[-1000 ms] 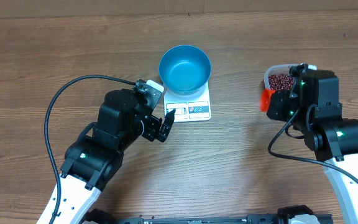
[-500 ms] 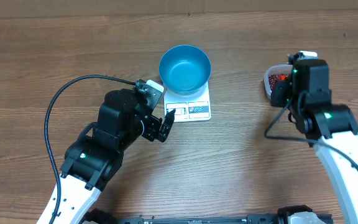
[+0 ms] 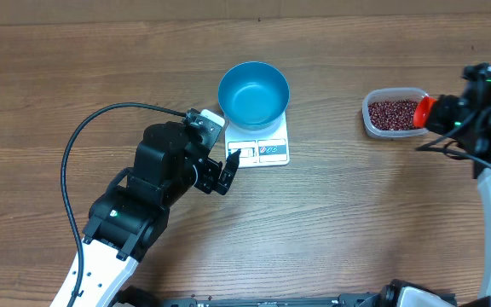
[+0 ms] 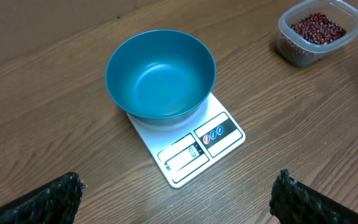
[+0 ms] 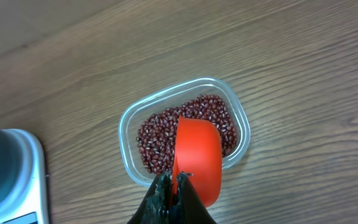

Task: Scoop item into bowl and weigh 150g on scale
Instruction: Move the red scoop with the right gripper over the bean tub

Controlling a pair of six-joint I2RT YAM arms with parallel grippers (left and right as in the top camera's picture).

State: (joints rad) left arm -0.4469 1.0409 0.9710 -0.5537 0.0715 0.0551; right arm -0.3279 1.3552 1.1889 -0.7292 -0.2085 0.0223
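Observation:
The blue bowl (image 3: 254, 92) (image 4: 161, 76) stands empty on the white scale (image 3: 263, 150) (image 4: 196, 146) at the table's middle. Dark red beans, the item (image 3: 392, 112) (image 5: 161, 135) (image 4: 317, 27), fill a clear plastic tub (image 3: 367, 118) (image 5: 127, 157) at the right. My right gripper (image 3: 441, 113) (image 5: 174, 185) is shut on an orange-red scoop (image 3: 424, 110) (image 5: 197, 158), which hangs over the tub's right end. My left gripper (image 3: 225, 171) (image 4: 179, 202) stands open just in front of the scale, nothing between its fingers.
A black cable (image 3: 101, 124) loops from the left arm across the wooden table. The right arm reaches in from the table's right edge.
My right arm has swung back to the right with the scoop, uncovering the tub of beans. The left arm has not moved.

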